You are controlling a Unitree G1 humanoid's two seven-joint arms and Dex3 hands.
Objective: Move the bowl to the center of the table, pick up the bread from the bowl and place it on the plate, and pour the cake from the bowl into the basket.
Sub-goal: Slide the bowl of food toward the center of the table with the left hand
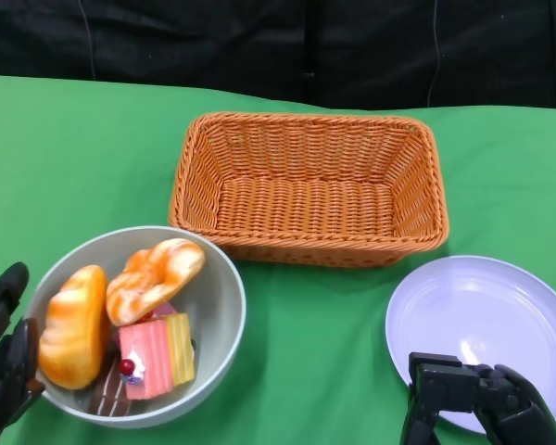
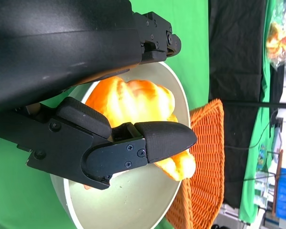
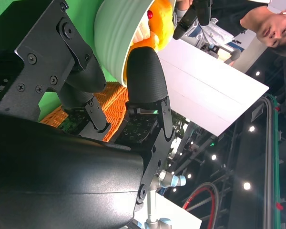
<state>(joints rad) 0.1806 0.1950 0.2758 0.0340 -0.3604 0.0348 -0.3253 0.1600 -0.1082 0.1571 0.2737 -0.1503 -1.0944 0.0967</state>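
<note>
**Weighing up a loaded bowl at the table's near-left corner**

Judging by its smooth grey wall, the bowl (image 1: 218,306) was rigid and likely slick, so a grasp at the rim, fingers over the lip, looked safer than a squeeze on the curved side. It sat at the near left of the green table (image 1: 65,148), well off centre. The left hand (image 1: 5,357) was at its outer edge with fingers apart; the left wrist view suggested one finger over the rim and another outside it, though whether they actually gripped could not be told. The right hand (image 1: 473,399) hovered low over the near edge of the white plate (image 1: 519,306), fingers closed, holding nothing.

Inside the bowl lay two glossy bread pieces, one loaf (image 1: 74,324) against the left wall and a twisted roll (image 1: 156,276) leaning across the middle, with a pink-and-yellow cake slice (image 1: 157,357) beneath and beside them. All looked light and soft, probably squashable, so the bread wanted a gentle pinch across its width.

Farther back stood the woven basket (image 1: 306,190), stiff-sided, its front wall just beyond the bowl's rim. That wall could catch the bowl on a slide toward centre.
</note>
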